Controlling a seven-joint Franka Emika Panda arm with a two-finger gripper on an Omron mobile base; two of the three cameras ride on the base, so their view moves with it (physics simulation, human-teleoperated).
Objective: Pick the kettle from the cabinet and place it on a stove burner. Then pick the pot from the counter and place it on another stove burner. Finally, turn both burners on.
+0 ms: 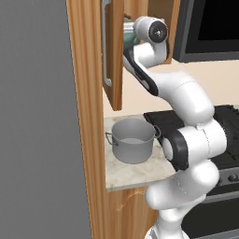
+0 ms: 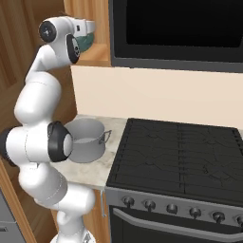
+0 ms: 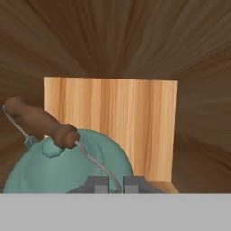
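Gripper (image 3: 115,184) is reached up into the open wall cabinet (image 1: 88,93), jaws closed to a narrow slit on the thin wire of the kettle handle (image 3: 97,164), low on the wire at the 6 o'clock edge of the hand view. Kettle (image 3: 67,164) is held there inside the cabinet, teal body at 7 o'clock, brown wooden grip (image 3: 40,122) slanting up toward 9 o'clock. The grip on the wire rather than the body is judged deliberate: the rounded body is too wide for the jaws.

Cabinet interior: nothing else seen beside the kettle; light wood back panel (image 3: 110,126) behind it.

Pot (image 1: 132,140) stands on the counter (image 1: 135,175), just beside the cooktop (image 2: 180,156); it looks empty. Grates bare, knobs (image 2: 172,209) along the front untouched. Kettle lift-out is judged the step in hand.
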